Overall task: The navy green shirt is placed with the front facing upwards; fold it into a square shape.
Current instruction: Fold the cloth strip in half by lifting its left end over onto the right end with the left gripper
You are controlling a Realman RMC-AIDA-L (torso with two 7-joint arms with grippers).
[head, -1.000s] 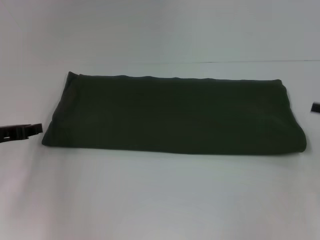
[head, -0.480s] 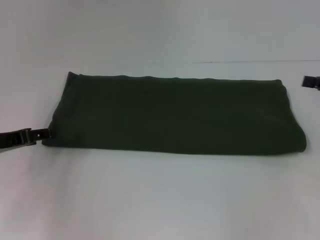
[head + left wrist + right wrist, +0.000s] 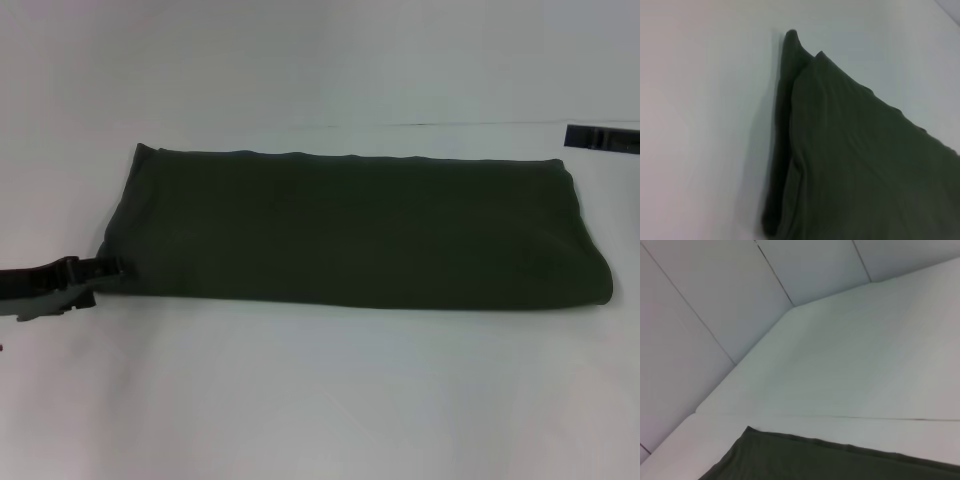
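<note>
The navy green shirt (image 3: 350, 230) lies on the white table (image 3: 320, 400), folded into a long flat band running left to right, plain side up with no print showing. My left gripper (image 3: 105, 270) reaches in low from the left and touches the band's near left corner. The left wrist view shows that layered left end of the shirt (image 3: 865, 165) close up. My right gripper (image 3: 590, 137) hangs at the far right, just beyond the band's far right corner and apart from it. The right wrist view catches only the shirt's far edge (image 3: 815, 460).
White wall panels (image 3: 715, 315) stand behind the table's far edge (image 3: 480, 124). Bare white tabletop stretches in front of the shirt and to both sides.
My left gripper has slid right until it meets the shirt's near left corner. The right gripper has moved away from me and leftward, toward the far right corner. The shirt has not shifted.
</note>
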